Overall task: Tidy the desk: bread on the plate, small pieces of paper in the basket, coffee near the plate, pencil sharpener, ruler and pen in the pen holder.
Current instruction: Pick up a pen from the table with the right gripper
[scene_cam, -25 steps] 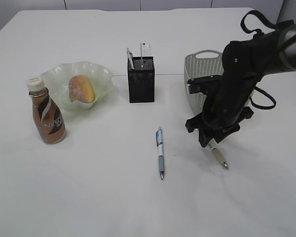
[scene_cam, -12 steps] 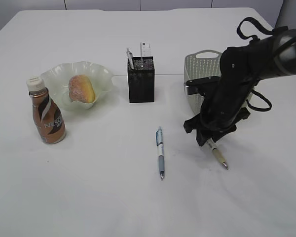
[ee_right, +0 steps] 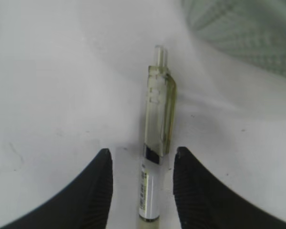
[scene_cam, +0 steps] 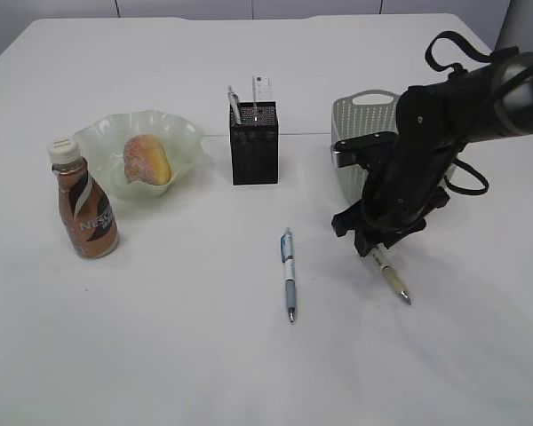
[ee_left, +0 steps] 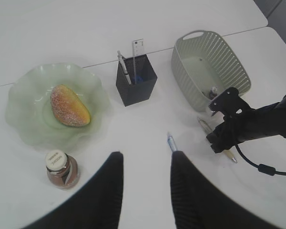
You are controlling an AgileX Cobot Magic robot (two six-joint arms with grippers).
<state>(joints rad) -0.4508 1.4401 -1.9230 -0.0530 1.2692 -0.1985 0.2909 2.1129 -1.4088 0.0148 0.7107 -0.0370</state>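
My right gripper (scene_cam: 374, 247) (ee_right: 144, 183) is low over a beige pen (scene_cam: 393, 279) (ee_right: 157, 143) lying on the table. It is open, one finger on each side of the barrel, with gaps showing. A blue pen (scene_cam: 289, 273) lies loose mid-table. The black mesh pen holder (scene_cam: 254, 146) holds a ruler (scene_cam: 263, 89) and another pen (scene_cam: 234, 105). Bread (scene_cam: 147, 158) sits on the green plate (scene_cam: 185, 138), and the coffee bottle (scene_cam: 86, 204) stands beside it. My left gripper (ee_left: 145, 186) hangs open high above the table. The pencil sharpener is out of view.
The pale basket (scene_cam: 362, 114) stands just behind my right arm; a small scrap (ee_left: 213, 89) lies on its floor. The white table's back edge runs behind the holder. My right arm's cables hang close to the basket rim.
My right gripper has shifted slightly up the beige pen toward the basket. Both pens lie where they were, and the jaws keep the same width.
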